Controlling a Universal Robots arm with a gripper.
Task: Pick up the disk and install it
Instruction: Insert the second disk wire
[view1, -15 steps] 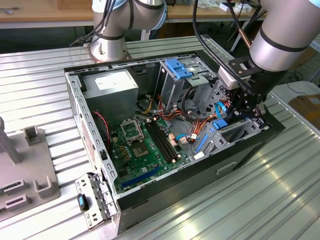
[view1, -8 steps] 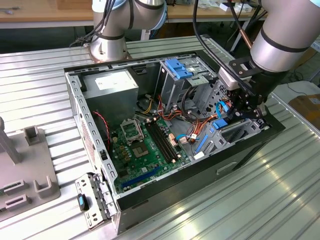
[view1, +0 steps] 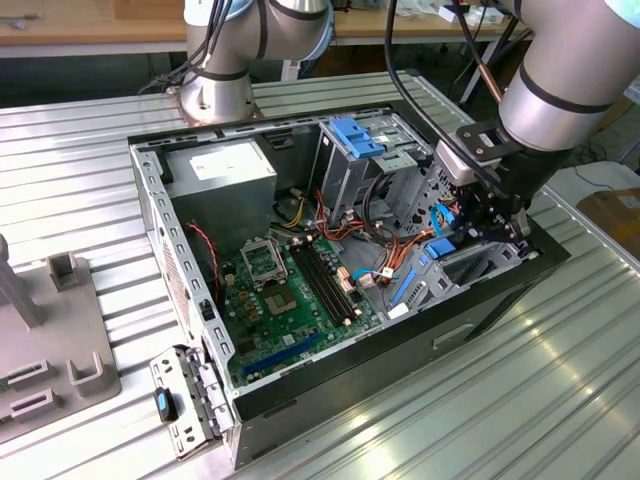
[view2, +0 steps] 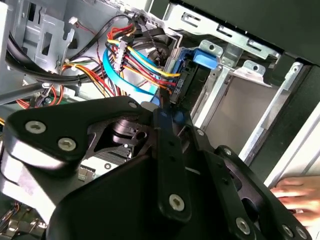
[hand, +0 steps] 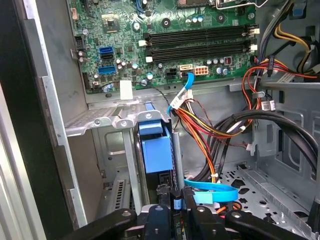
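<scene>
Blue-framed disk (hand: 156, 150) on edge in silver bay (hand: 100, 117)

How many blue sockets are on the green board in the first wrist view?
2: one blue socket, a second blue socket beside it, both near the board edge. Cables may hide others.

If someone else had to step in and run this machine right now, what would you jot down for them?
Tool: down inside the open computer case, at the drive bay on the exterior view's right, and shut on the disk.
Disk: standing on edge in a slot of the silver bay, blue carrier showing, next to the coloured cables.
Done: disk picked up and brought into the bay.
Left: whether it is fully seated cannot be told; release not yet done.
Note: a person's hand rests by the case edge.
</scene>
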